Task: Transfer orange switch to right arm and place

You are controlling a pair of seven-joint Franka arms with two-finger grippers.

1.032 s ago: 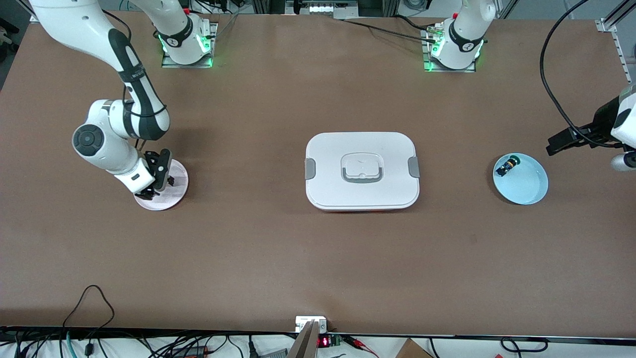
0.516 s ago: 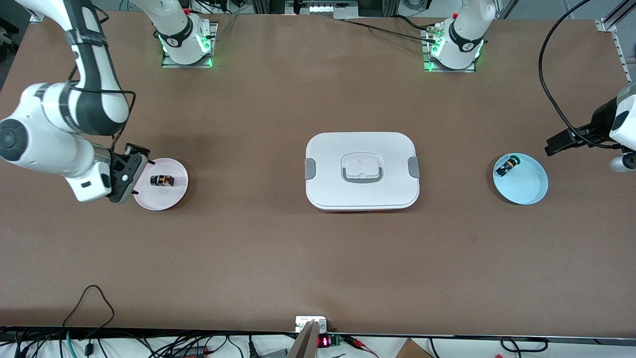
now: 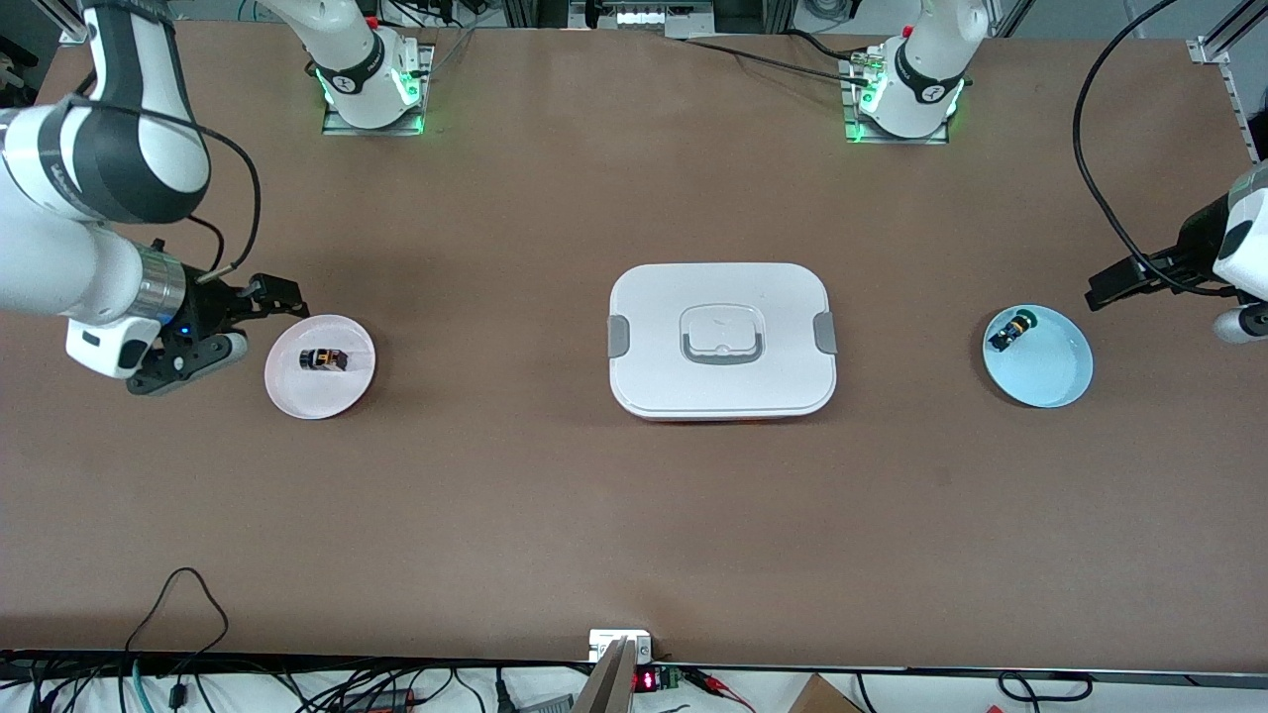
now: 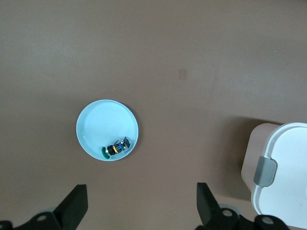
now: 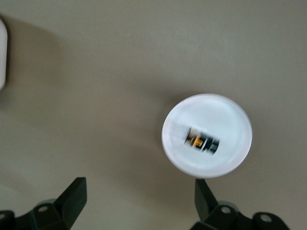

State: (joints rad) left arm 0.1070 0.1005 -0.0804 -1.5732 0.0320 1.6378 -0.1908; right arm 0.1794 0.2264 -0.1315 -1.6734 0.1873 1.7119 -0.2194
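Already set down, the orange switch point(image 3: 324, 358) lies on the pink plate point(image 3: 297, 396), both the right gripper point(image 3: 223, 322) beside it and the waiting left gripper point(image 3: 1124, 280) spread empty, suggesting only retreat remains.

white arms point(image 3: 59, 267), dark joint bands

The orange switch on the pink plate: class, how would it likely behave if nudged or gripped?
The orange switch looks tiny and blocky, so probably light and stiff. Lying flat on the smooth pink plate, it would likely slide rather than roll, and might slip from a loose pinch.
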